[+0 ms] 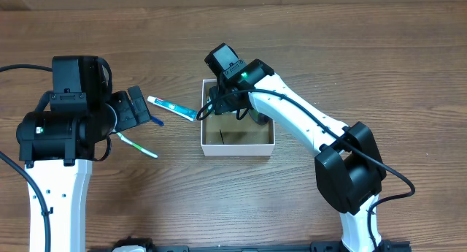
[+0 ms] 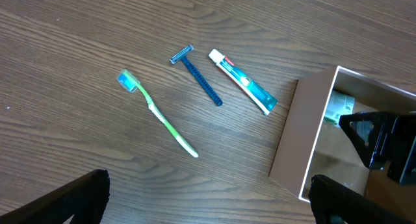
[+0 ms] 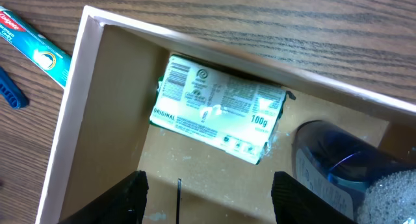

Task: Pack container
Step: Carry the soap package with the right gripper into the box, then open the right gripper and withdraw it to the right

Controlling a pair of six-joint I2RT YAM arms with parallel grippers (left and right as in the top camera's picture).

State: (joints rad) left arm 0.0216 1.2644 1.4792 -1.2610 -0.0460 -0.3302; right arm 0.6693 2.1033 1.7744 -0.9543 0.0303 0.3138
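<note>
The box (image 1: 237,150) sits mid-desk (image 1: 182,201), soap (image 3: 218,113) tucked flat into a corner to leave room, right fingers (image 3: 127,201) spread empty above it, while the left fingers (image 2: 65,201), also apart, hover over the toothbrush (image 2: 159,120), razor (image 2: 198,78) and toothpaste (image 2: 244,81) lying beside it, seemingly ready to pick.

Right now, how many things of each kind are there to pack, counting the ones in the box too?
Toothbrush: 1
Razor: 1
Toothpaste tube: 1
Wrapped bar, in the box: 1
Dark blue thing, in the box, cannot tell what: 1
Total: 5
</note>
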